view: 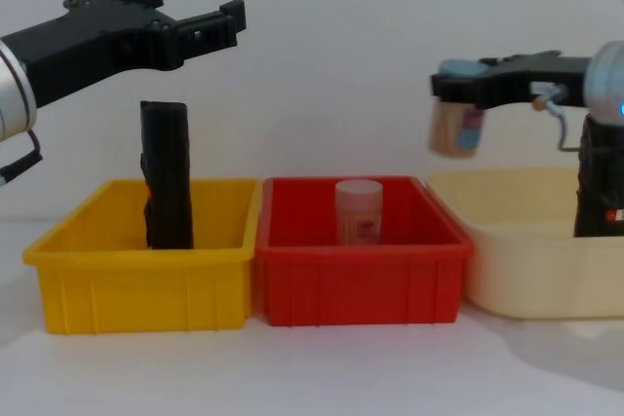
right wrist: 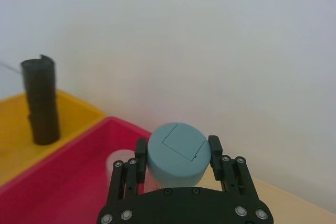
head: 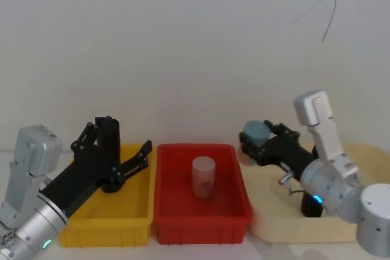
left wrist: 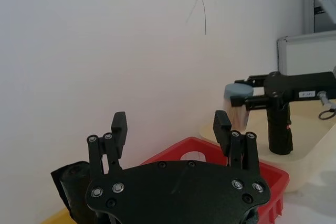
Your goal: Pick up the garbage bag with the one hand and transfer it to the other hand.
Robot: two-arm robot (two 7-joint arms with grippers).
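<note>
The garbage bag (view: 597, 182), a black roll with a small red label low on its side, stands upright in the cream tray (view: 526, 270) at the far right. It also appears in the left wrist view (left wrist: 278, 129) and under my right arm (head: 312, 206). My right gripper (head: 256, 132) hangs left of the bag over the tray's near-left part, shut on a jar with a blue-grey cap (right wrist: 178, 153). Over the yellow bin (view: 146, 289), my left gripper (view: 195, 7) is open and holds nothing.
A slimmer black roll (view: 168, 177) with no visible label stands in the yellow bin, below the left gripper. The red bin (view: 361, 275) in the middle holds a translucent jar (view: 358, 211). A white wall rises close behind the bins.
</note>
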